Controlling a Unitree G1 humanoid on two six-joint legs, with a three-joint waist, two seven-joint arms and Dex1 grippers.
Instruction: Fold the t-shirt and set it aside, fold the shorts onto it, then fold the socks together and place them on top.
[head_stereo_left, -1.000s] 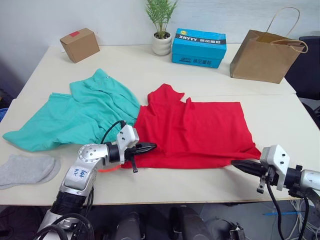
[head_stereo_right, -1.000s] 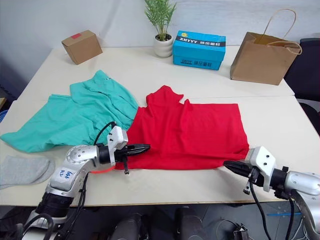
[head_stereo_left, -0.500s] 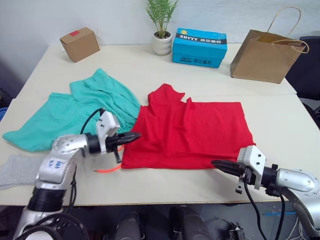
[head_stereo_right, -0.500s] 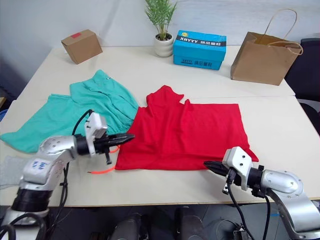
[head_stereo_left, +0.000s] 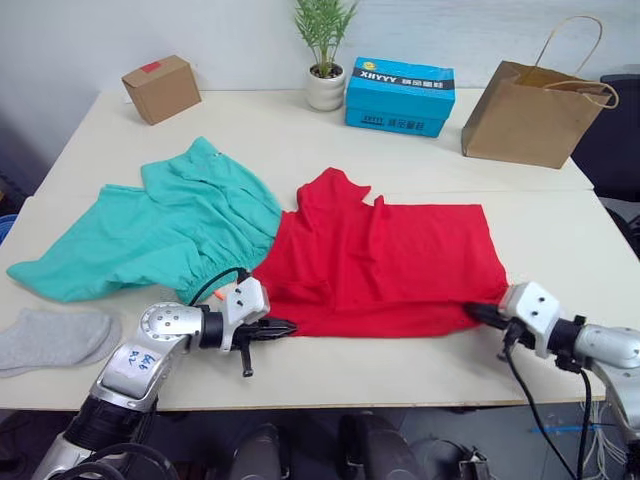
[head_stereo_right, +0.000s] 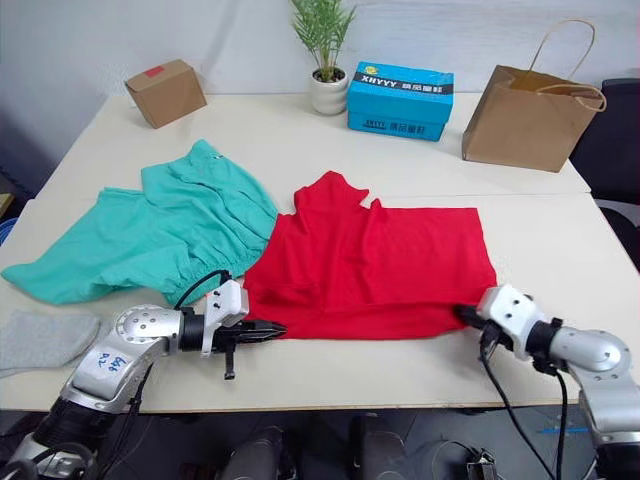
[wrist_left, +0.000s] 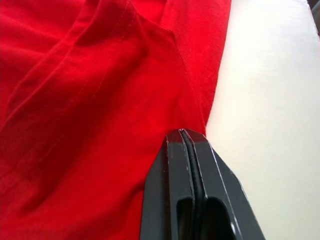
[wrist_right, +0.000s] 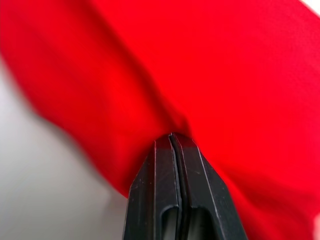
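The red t-shirt lies spread in the middle of the table, with its neckline end toward the shorts. The teal shorts lie to its left, and their edge overlaps the shirt. The grey socks rest together at the near left edge of the table. My left gripper is shut, its tips on the shirt's near left hem. My right gripper is shut on the shirt's near right corner, where the cloth puckers at the tips.
Along the back of the table stand a cardboard box, a potted plant, a blue carton and a brown paper bag. A bare strip of table runs between the shirt's near hem and the front edge.
My left gripper swung from beside the shorts back right and nearer, to the shirt's hem. My right gripper moved right and forward onto the shirt's near right corner.
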